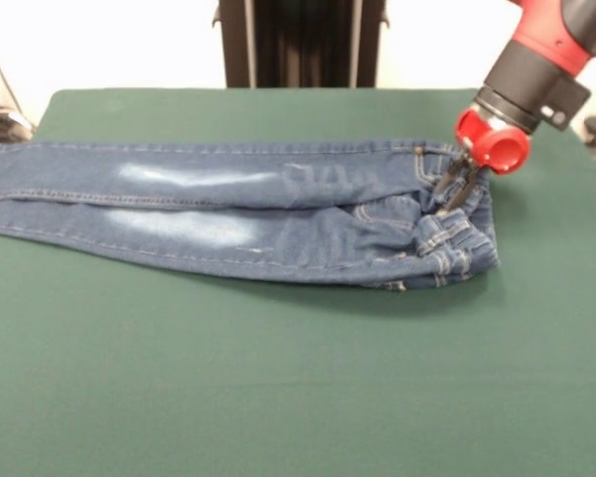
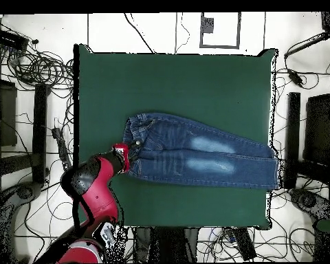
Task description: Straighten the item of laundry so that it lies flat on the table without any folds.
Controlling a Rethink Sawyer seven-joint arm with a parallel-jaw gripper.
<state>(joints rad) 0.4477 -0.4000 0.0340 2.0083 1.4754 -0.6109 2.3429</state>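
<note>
the claw [image 1: 455, 196] hangs from a red collar at the end of the red and black arm [image 1: 536, 60], its two thin dark fingers [image 1: 447, 179] angled down and drawn close together, the tips down in the bunched denim at the waistband; it looks clenched on the jeans [image 1: 238, 214] there. around the tips the waist end is rumpled, with small folds and the band puckered up. from there the legs run out long and side by side toward the counter's edge, fairly smooth, each with a faded whitish patch on the thigh. in the overhead view the claw [image 2: 126, 152] meets the waist end of the jeans [image 2: 202, 152], which lie across the middle of the green counter [image 2: 174, 82], cuffs reaching its side edge.
</note>
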